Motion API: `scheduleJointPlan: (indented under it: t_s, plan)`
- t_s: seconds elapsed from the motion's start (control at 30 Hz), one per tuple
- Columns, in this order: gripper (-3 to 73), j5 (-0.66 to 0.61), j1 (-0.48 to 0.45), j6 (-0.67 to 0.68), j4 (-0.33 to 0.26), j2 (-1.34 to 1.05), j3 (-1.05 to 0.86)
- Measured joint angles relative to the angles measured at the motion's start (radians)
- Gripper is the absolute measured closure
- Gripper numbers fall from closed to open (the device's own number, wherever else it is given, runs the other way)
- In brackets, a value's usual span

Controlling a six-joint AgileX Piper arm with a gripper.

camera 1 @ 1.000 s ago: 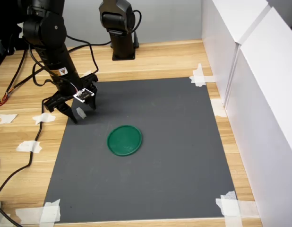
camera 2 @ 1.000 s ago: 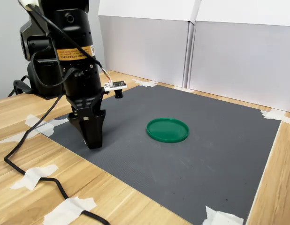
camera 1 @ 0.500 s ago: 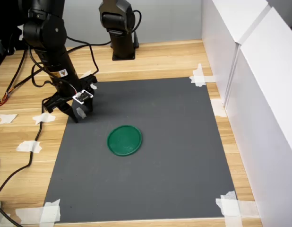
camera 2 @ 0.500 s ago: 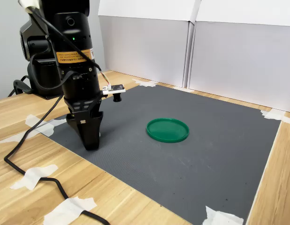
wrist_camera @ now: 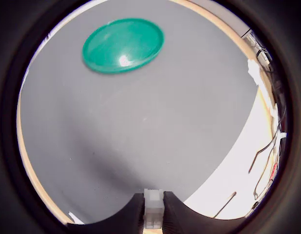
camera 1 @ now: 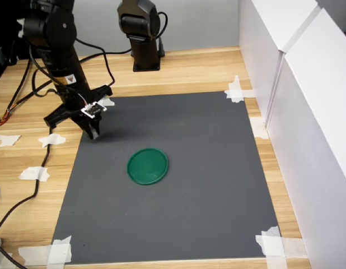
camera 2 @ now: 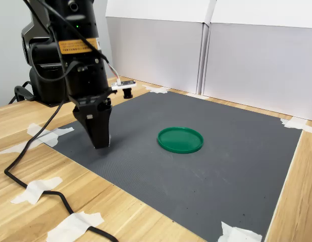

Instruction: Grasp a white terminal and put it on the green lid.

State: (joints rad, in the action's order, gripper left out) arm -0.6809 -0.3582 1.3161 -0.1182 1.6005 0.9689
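In the wrist view the white terminal [wrist_camera: 153,209], a tiny white block, is pinched between my two dark fingers [wrist_camera: 176,214]. My gripper [camera 1: 93,132] is shut on it near the mat's left edge in the first exterior view, fingers pointing down just over the mat. From the second exterior view the gripper [camera 2: 100,143] hides the terminal. The green lid [camera 1: 148,166] lies flat on the mat, to the right of and nearer than the gripper in the first exterior view. It also shows as the green lid [camera 2: 180,139] and, in the wrist view, the green lid [wrist_camera: 123,45] some way ahead.
A dark grey mat [camera 1: 206,196] is taped to the wooden table. White tape scraps [camera 1: 51,139] and black cables [camera 1: 27,174] lie along its left side. A second black arm base [camera 1: 140,33] stands at the back. White walls [camera 1: 307,112] border the right.
The fingers, open around the terminal a second ago, have shut on it. The gripper has since shifted slightly up and left in the first exterior view.
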Motion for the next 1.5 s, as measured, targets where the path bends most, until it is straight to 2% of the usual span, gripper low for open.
scheduleJointPlan:
  t_s: [0.3, 0.5, 0.8, 0.97, 1.13, 1.33, 1.5]
  plan:
    - [60.4, -0.213, 0.002, 0.0, -0.076, -0.047, 0.182]
    - [60.4, -0.265, 0.1, -0.055, -0.052, -0.048, 0.261]
    - [60.4, -0.258, 0.304, -0.177, -0.042, -0.04, 0.277]
    - [60.4, -0.225, 0.387, -0.251, -0.008, 0.017, 0.277]
    - [60.4, -0.213, 0.408, -0.306, 0.019, 0.095, 0.277]
    - [60.4, -0.181, 0.408, -0.315, 0.061, 0.17, 0.277]
    - [60.4, -0.143, 0.408, -0.315, 0.07, 0.204, 0.274]
